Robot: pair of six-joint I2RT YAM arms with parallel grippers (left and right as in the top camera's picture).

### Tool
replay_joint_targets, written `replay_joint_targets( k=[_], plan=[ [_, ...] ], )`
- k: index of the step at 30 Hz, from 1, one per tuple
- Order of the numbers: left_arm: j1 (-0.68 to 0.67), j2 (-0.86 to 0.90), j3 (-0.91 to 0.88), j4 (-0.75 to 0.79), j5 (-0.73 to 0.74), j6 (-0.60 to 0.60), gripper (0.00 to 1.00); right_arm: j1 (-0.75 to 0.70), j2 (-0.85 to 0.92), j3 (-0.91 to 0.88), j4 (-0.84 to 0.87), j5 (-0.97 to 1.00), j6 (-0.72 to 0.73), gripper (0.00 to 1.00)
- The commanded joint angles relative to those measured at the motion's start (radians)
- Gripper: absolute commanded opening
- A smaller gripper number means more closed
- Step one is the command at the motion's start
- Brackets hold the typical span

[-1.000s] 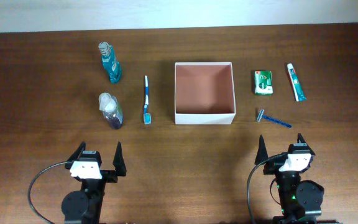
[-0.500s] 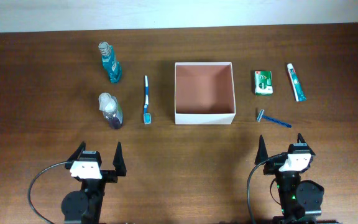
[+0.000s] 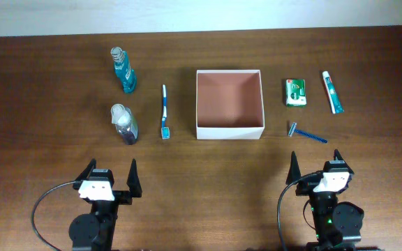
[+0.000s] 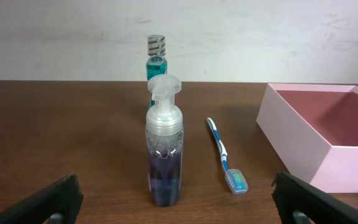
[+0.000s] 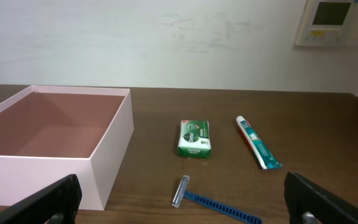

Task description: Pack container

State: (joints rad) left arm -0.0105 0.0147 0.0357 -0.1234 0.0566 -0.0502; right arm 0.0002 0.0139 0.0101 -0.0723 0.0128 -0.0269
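Note:
The container [image 3: 229, 131] is a square white-walled box with a pinkish-brown inside, standing mid-table with nothing in it; its wall also shows in the wrist views [image 4: 291, 143] [image 5: 114, 149]. Left of it lie a blue toothbrush [image 3: 165, 111] [image 4: 224, 155], a foam pump bottle of purple liquid [image 3: 123, 123] [image 4: 164, 149] and a teal bottle [image 3: 123, 70] [image 4: 156, 59]. On its right are a green soap pack [image 3: 295, 92] [image 5: 194, 138], a toothpaste tube [image 3: 331, 91] [image 5: 258, 142] and a blue razor [image 3: 306, 133] [image 5: 210, 200]. My left gripper [image 3: 109, 171] [image 4: 179, 202] and right gripper [image 3: 314, 162] [image 5: 185, 202] stand open near the front edge, holding nothing.
A white wall rises behind the table's far edge, with a wall panel [image 5: 332, 22] at the upper right. Bare wood lies between the grippers and the row of items.

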Motion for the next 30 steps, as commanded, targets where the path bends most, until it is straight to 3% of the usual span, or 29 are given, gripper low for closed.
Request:
replay_joint_targets(
  k=[1,30],
  plan=[
    [0.005,-0.010,-0.003,-0.002,0.015,-0.006,0.99,-0.007,-0.010,-0.005,-0.008,-0.002,0.001,0.98],
    [0.005,-0.010,-0.003,-0.001,0.015,-0.006,0.99,-0.007,-0.010,-0.005,-0.008,-0.002,0.001,0.99]
  ],
)
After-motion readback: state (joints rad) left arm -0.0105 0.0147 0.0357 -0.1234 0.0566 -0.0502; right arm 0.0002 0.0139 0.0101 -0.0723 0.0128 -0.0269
